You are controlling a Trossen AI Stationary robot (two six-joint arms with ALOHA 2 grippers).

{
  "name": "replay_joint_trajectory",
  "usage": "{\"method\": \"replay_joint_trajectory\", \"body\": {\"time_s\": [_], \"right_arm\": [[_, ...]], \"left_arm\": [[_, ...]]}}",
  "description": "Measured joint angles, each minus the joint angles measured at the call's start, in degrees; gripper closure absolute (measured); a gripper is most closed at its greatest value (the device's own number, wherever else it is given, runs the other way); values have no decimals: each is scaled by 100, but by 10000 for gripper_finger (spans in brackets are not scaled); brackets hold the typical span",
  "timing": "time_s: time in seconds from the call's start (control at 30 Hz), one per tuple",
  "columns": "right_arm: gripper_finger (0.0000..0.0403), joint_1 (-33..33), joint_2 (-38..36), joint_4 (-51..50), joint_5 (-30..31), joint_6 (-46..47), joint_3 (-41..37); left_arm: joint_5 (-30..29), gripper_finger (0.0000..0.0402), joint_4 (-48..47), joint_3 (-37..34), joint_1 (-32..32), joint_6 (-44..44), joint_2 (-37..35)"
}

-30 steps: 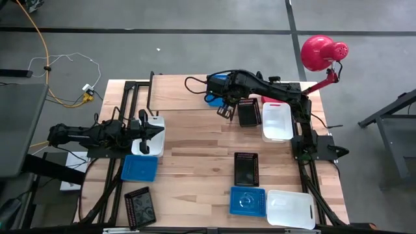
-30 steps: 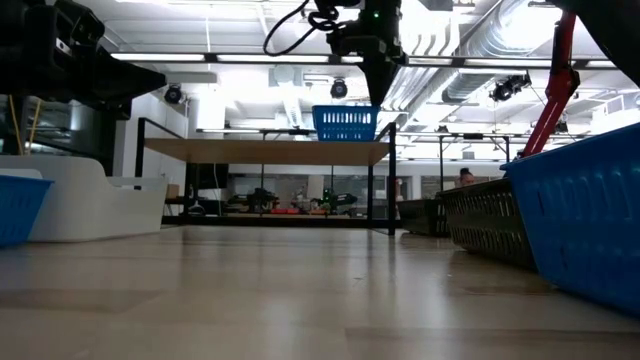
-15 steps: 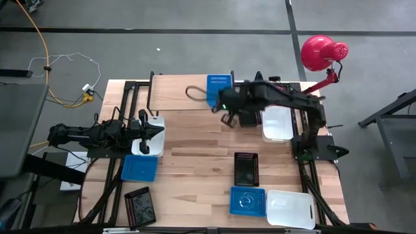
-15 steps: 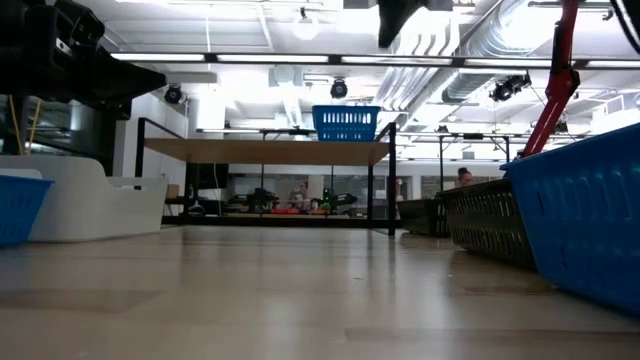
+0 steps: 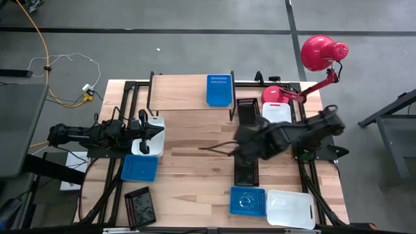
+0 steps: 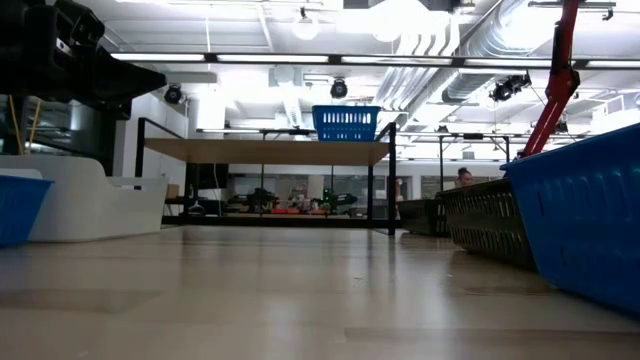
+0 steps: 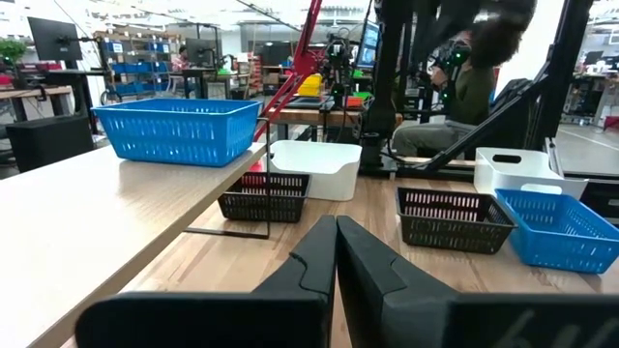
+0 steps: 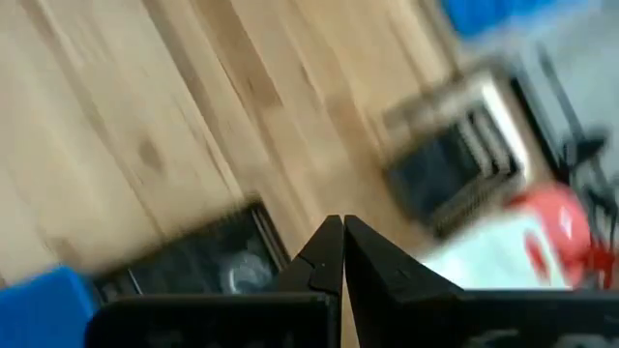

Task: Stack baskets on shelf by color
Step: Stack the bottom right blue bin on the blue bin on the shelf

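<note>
One blue basket (image 5: pixel 219 90) sits on the shelf (image 5: pixel 182 93) — the rest lie about the table (image 5: pixel 195 156). My right pincer (image 5: pixel 235 147), clenched and empty, hangs over the black basket (image 5: pixel 246 170) mid-table. My left pincer (image 5: pixel 158 130), clenched too, waits at the white basket (image 5: pixel 155 132). Risk — descending with pincer clenched, I'd shove the light mesh bin away instead of gripping its rim.

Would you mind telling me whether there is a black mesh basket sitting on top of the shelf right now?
No, in the high view the shelf carries only one blue basket; the nearest black basket sits on the tabletop beside it.
</note>
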Motion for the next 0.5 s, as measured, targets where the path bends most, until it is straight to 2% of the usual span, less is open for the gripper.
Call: {"method": "replay_joint_trajectory", "body": {"time_s": [0.1,0.23,0.37,0.5], "right_arm": [[403,311,-651,468,-258,842,-1055],[403,776,-1282,1723,-609,1312,-1916],[403,1184,-1474,2676,-981,1769,-2260],[403,1558,-1156,2927,-1445,2447,-2248]], "left_arm": [[0,401,0,2,0,4,0],[0,401,0,1,1,4,0],[1,401,-2,0,1,4,0],[0,401,-2,0,0,4,0]]}}
